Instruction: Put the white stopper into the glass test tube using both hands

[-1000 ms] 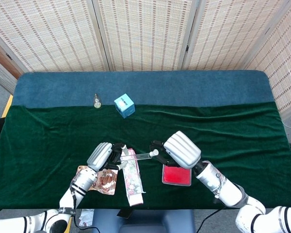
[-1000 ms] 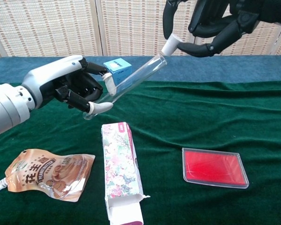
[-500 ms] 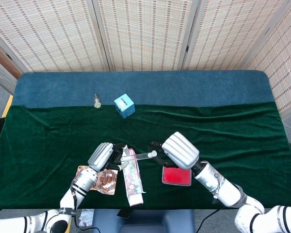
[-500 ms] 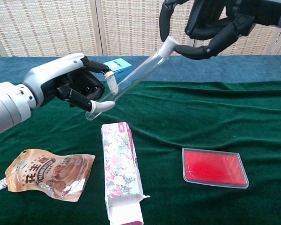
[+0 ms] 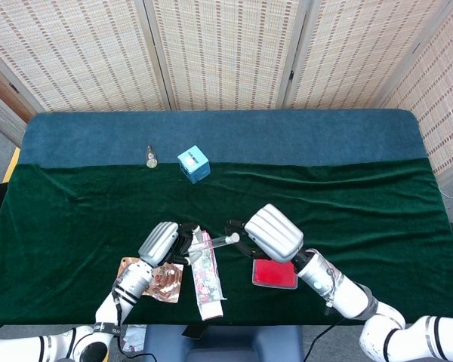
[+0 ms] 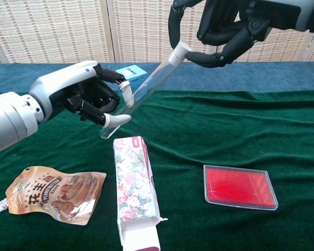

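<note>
In the chest view my left hand (image 6: 81, 99) grips the lower part of the glass test tube (image 6: 144, 89), which slants up to the right above the green cloth. The white stopper (image 6: 177, 52) sits at the tube's upper mouth, pinched by my right hand (image 6: 225, 26); how deep it sits I cannot tell. From the head view the left hand (image 5: 163, 241) and right hand (image 5: 272, 232) face each other near the front edge, with the test tube (image 5: 214, 242) and stopper (image 5: 232, 238) between them.
Under the hands lie a floral carton (image 6: 136, 198), a brown snack pouch (image 6: 57, 193) and a red tray (image 6: 239, 186). Further back stand a light blue box (image 5: 194, 164) and a small bottle (image 5: 151, 156).
My right hand has drifted a little to the left and the tube now tilts more steeply. The stopper has closed in on the tube's mouth.
</note>
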